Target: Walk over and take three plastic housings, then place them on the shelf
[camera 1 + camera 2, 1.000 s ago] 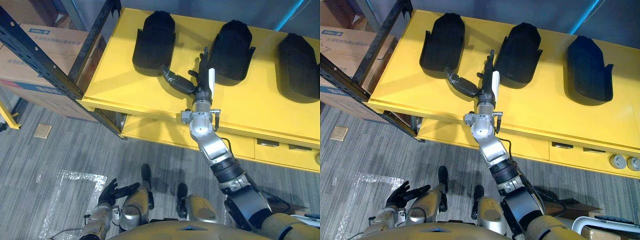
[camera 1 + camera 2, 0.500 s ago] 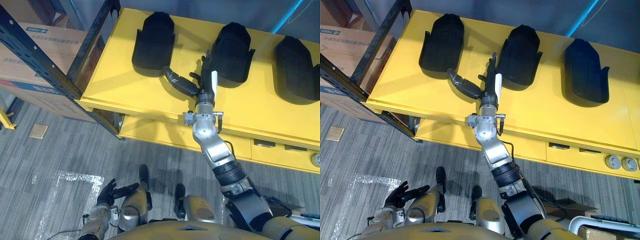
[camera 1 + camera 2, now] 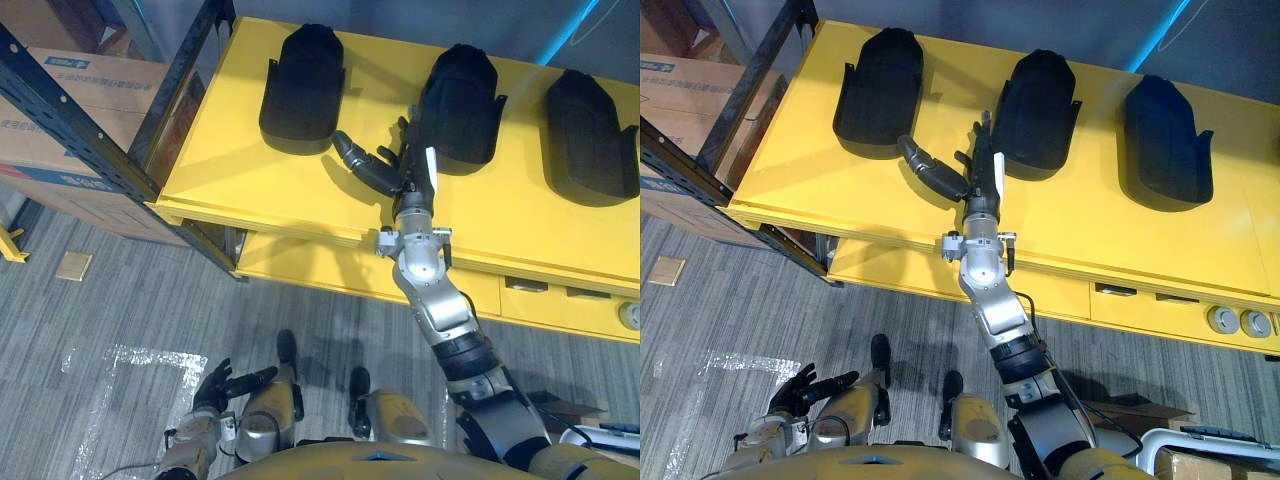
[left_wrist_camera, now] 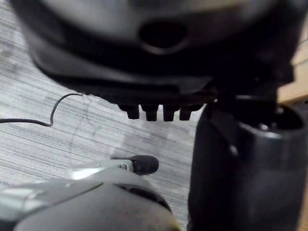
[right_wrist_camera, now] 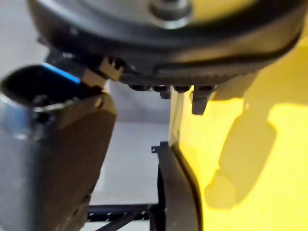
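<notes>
Left hand point(image 3: 226, 384) hangs low over the floor point(image 3: 110, 310), fingers spread, holding nothing. Right hand point(image 3: 405, 172) lies flat over the yellow table point(image 3: 240, 170), fingers straight, nothing gripped. Left housing point(image 3: 303, 85) sits just past its thumb, middle housing point(image 3: 462, 100) at its fingertips (contact unclear), right housing point(image 3: 590, 130) well off to its right.

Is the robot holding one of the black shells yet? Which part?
No, nothing is held. The right hand is open over the yellow table beside the middle housing; the left hand hangs open.
</notes>
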Robot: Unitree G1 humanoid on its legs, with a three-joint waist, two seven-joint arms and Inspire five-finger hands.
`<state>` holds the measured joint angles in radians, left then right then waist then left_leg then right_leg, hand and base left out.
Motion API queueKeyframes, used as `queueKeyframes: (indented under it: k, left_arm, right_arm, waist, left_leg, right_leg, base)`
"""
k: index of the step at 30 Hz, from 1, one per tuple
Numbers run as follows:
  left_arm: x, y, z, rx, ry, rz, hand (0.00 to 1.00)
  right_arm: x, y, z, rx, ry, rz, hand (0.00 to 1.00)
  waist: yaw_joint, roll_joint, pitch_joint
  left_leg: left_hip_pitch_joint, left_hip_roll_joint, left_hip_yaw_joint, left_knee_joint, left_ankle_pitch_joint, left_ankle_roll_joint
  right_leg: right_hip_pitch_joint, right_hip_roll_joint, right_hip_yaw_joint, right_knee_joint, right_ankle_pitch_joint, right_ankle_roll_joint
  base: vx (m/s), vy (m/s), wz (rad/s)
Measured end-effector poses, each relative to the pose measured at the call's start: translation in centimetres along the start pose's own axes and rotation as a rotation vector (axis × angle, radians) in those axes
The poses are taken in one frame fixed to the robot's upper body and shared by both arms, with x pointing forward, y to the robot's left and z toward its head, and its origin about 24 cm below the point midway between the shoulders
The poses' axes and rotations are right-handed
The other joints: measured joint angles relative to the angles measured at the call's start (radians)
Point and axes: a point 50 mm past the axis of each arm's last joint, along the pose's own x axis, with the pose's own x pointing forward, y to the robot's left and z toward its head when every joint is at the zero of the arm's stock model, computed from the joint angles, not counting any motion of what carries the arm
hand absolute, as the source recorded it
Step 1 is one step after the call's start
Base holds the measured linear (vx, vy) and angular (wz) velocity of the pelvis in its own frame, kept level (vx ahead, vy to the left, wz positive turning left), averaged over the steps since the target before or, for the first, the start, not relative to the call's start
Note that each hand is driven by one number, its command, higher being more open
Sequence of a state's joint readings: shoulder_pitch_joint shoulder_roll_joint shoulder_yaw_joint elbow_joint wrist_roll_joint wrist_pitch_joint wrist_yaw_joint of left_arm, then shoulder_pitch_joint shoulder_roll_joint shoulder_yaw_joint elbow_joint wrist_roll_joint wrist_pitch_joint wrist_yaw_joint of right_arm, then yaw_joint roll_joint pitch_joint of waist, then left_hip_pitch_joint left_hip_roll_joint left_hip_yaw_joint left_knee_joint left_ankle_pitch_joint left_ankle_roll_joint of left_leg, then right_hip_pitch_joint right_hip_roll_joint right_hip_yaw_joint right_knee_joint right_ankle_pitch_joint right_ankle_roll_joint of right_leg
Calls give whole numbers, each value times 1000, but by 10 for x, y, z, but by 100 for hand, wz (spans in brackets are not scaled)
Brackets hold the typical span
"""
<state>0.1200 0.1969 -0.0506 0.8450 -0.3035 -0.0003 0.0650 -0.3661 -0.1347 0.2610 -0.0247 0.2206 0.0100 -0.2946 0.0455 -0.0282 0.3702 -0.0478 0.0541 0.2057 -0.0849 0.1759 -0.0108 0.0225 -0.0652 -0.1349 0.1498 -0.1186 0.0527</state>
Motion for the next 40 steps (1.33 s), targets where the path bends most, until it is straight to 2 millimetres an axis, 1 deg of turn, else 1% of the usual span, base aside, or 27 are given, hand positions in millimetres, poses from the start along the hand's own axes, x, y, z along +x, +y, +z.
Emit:
queueKeyframes:
  k: [1, 2, 3, 4, 6, 8, 10, 11, 13, 14, 16, 17, 19, 21, 23, 24, 26, 27, 29, 30, 31, 32, 34, 35, 38, 39, 40]
  left_arm:
    - [0, 2, -1, -7, 4, 6, 100]
    - [-1, 3, -2, -11, 8, 11, 100]
    - [-1, 7, -6, -18, 19, 24, 100]
    - [-1, 8, -6, -21, 22, 29, 100]
    - [-2, 13, -10, -20, 40, 44, 100]
    - [-5, 20, -18, -35, 64, 68, 100]
    - [-6, 23, -22, -41, 78, 78, 100]
    - [-7, 24, -25, -42, 88, 83, 100]
    - [-8, 26, -30, -45, 107, 91, 100]
    - [-9, 27, -33, -51, 116, 96, 100]
    - [-10, 27, -38, -62, 136, 105, 100]
    - [-10, 28, -39, -65, 139, 107, 100]
    - [-14, 29, -47, -76, 157, 120, 100]
    - [-15, 28, -50, -84, 166, 130, 100]
    - [-17, 26, -57, -91, 193, 142, 100]
    - [-18, 26, -60, -92, 204, 146, 100]
    - [-19, 24, -66, -94, 240, 150, 100]
    - [-20, 24, -68, -95, 246, 150, 100]
    - [-21, 20, -72, -94, 264, 142, 100]
    - [-21, 20, -72, -90, 264, 139, 100]
    - [-21, 19, -72, -90, 263, 138, 100]
    - [-21, 17, -72, -92, 266, 134, 100]
    - [-19, 15, -70, -92, 271, 126, 100]
    - [-19, 15, -70, -91, 271, 125, 100]
    - [-18, 14, -67, -50, 263, 114, 100]
    - [-17, 14, -65, -39, 264, 105, 100]
    - [-16, 13, -63, -32, 265, 98, 100]
  right_arm:
    - [-7, 2, 9, 69, -23, 86, 100]
    - [-10, 3, 13, 103, -35, 126, 100]
    - [-15, 5, 23, 175, -68, 206, 100]
    - [-17, 5, 29, 200, -91, 242, 100]
    - [-22, -1, 52, 250, -187, 346, 100]
    - [-28, -14, 82, 289, -332, 414, 100]
    - [-30, -28, 97, 290, -412, 415, 100]
    - [-32, -38, 106, 289, -461, 393, 100]
    - [-33, -55, 114, 267, -510, 326, 100]
    - [-34, -60, 115, 249, -513, 294, 100]
    - [-43, -87, 109, 159, -484, 133, 100]
    - [-46, -94, 106, 130, -468, 83, 100]
    - [-58, -121, 89, 93, -392, -114, 100]
    - [-70, -141, 72, 91, -326, -252, 100]
    - [-98, -168, 33, 114, -169, -502, 100]
    - [-106, -173, 21, 124, -118, -568, 100]
    - [-147, -188, -36, 171, 126, -805, 100]
    - [-159, -188, -50, 184, 192, -855, 100]
    - [-208, -183, -100, 217, 446, -1045, 100]
    - [-224, -180, -113, 220, 527, -1098, 100]
    - [-233, -178, -121, 220, 579, -1128, 100]
    - [-252, -173, -136, 221, 683, -1188, 100]
    - [-265, -165, -149, 230, 780, -1211, 100]
    - [-266, -163, -153, 235, 808, -1205, 100]
    - [-269, -150, -171, 257, 958, -1109, 100]
    - [-277, -142, -181, 235, 1067, -1030, 100]
    - [-281, -139, -184, 232, 1109, -990, 100]
  waist:
    - [-8, -5, -3]
    - [-14, -9, -5]
    - [-27, -19, -12]
    - [-30, -24, -14]
    - [-43, -44, -35]
    - [-53, -65, -65]
    - [-55, -72, -87]
    - [-58, -76, -105]
    - [-70, -79, -119]
    - [-76, -79, -127]
    - [-84, -76, -152]
    - [-86, -75, -156]
    - [-104, -70, -169]
    - [-107, -63, -174]
    - [-120, -47, -197]
    - [-132, -43, -203]
    - [-152, -25, -213]
    - [-155, -20, -216]
    - [-163, 3, -223]
    - [-164, 11, -227]
    - [-165, 14, -227]
    - [-164, 23, -230]
    - [-158, 29, -233]
    - [-157, 29, -234]
    - [-148, 28, -234]
    - [-137, 25, -234]
    - [-131, 24, -233]
  left_leg:
    - [2, 0, 5, 0, -2, 0]
    - [4, 0, 5, 0, -3, 0]
    - [8, 0, 7, 0, -5, 0]
    - [12, 0, 9, 0, -7, -1]
    - [24, -1, 14, -1, -13, -2]
    - [25, 0, 22, -3, -19, -5]
    - [25, 0, 27, -4, -21, -4]
    - [27, -1, 31, -4, -23, -3]
    - [42, -3, 33, -4, -27, -4]
    - [43, -3, 34, -5, -28, -4]
    - [44, -3, 39, -5, -35, -6]
    - [44, -3, 40, -5, -36, -7]
    - [46, -2, 52, -5, -40, -11]
    - [54, 0, 69, -5, -44, -11]
    - [59, 1, 92, -5, -51, -11]
    - [59, 1, 95, -5, -53, -11]
    - [71, 3, 122, -5, -60, -12]
    - [75, 4, 129, -5, -63, -14]
    - [95, 9, 163, -5, -69, -17]
    - [99, 10, 172, -5, -73, -21]
    - [102, 10, 177, -5, -75, -21]
    - [110, 10, 181, -5, -78, -21]
    - [116, 10, 181, -5, -83, -19]
    - [118, 10, 181, -5, -83, -19]
    - [123, 9, 179, -5, -86, -22]
    - [126, 8, 178, -6, -88, -22]
    - [126, 7, 176, -6, -88, -22]
  right_leg:
    - [3, 0, 4, -7, 4, 2]
    - [7, 0, 4, -12, 6, 3]
    - [15, 0, 5, -21, 9, 3]
    - [20, 1, 6, -27, 10, 4]
    - [34, 1, 11, -37, 12, 5]
    - [35, 1, 18, -45, 13, 5]
    - [37, 1, 23, -52, 17, 5]
    - [43, 1, 27, -65, 24, 4]
    - [67, 0, 28, -82, 29, 5]
    - [67, 0, 29, -83, 29, 5]
    - [66, -1, 33, -83, 29, 4]
    - [66, -1, 34, -83, 29, 4]
    - [62, 0, 49, -83, 29, 3]
    - [61, 0, 65, -82, 30, 2]
    - [54, 0, 89, -83, 32, 4]
    - [53, 0, 92, -83, 32, 5]
    - [51, 0, 117, -82, 33, 6]
    - [52, 0, 120, -82, 33, 6]
    - [54, 2, 153, -81, 33, 8]
    - [54, 2, 160, -81, 33, 8]
    - [54, 2, 164, -81, 33, 8]
    - [61, 2, 167, -83, 32, 10]
    - [69, 1, 166, -86, 30, 13]
    - [70, 1, 165, -87, 30, 13]
    - [86, -1, 156, -101, 31, 16]
    - [90, -3, 151, -103, 30, 15]
    - [92, -3, 149, -104, 28, 12]
  base:
    - [27, 9, -8]
    - [47, 13, -6]
    - [40, 6, -3]
    - [50, 6, -6]
    - [45, 4, -7]
    - [44, 4, -10]
    - [42, 8, -9]
    - [40, 9, -7]
    - [23, 5, -3]
    - [0, 0, 0]
    - [14, 17, -5]
    - [16, 21, -7]
    - [8, 22, -13]
    - [9, 29, -25]
    - [26, 29, -32]
    - [47, 19, -24]
    - [46, 17, -31]
    - [47, 9, -40]
    - [62, 1, -44]
    - [52, -1, -33]
    - [50, -2, -19]
    - [48, -2, -10]
    - [25, -1, -2]
    - [0, 0, 0]
    - [8, 5, 4]
    - [19, 9, 7]
    - [15, 7, 4]
